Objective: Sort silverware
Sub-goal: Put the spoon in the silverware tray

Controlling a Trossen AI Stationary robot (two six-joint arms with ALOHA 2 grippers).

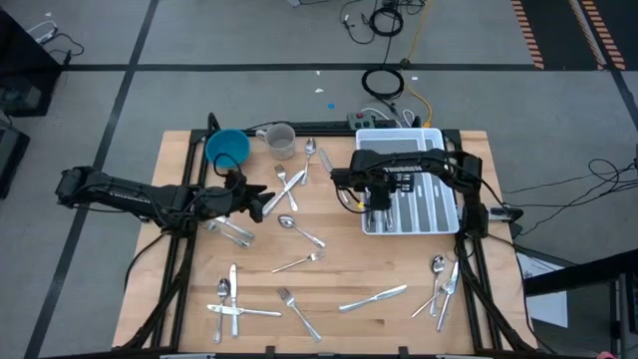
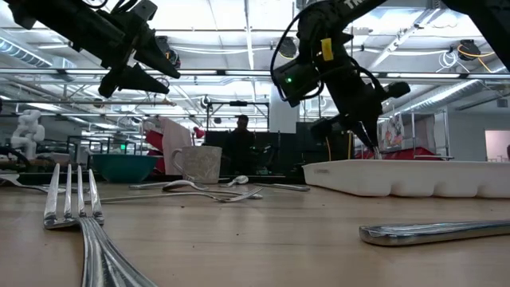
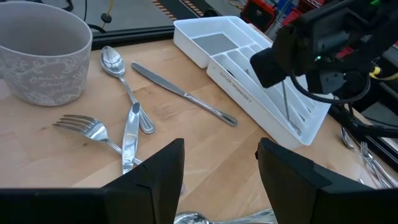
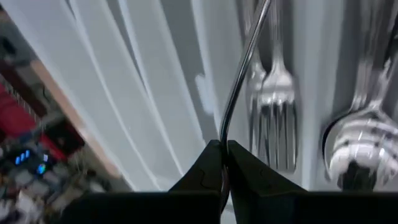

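The silverware lies scattered on the wooden table: a fork, spoon and knife (image 1: pixel 289 184) near the middle, more pieces (image 1: pixel 231 299) along the near edge, and a knife (image 1: pixel 374 296). Several pieces lie in the white tray (image 1: pixel 399 133) at the far right. My right gripper (image 1: pixel 379 199) hangs over the tray's left compartments, shut on one slim piece of silverware (image 3: pixel 286 102). Which kind of piece it is does not show. My left gripper (image 1: pixel 261 202) stands open above the table left of centre, with nothing between its fingers (image 3: pixel 161 168). My right gripper pinches the slim piece by one end (image 4: pixel 225 138) between its two fingertips. The fingers slant down from above. The piece hangs below them over forks and a spoon in the tray (image 4: pixel 186 74). Whether its lower end (image 3: pixel 288 119) touches the tray, I cannot tell.
A blue bowl (image 1: pixel 227 148) and a grey cup (image 1: pixel 281 140) stand at the far edge, left of the tray. Silverware lies near my left gripper. More silverware (image 1: pixel 444 284) lies at the near right. Bare wood shows mid-table.
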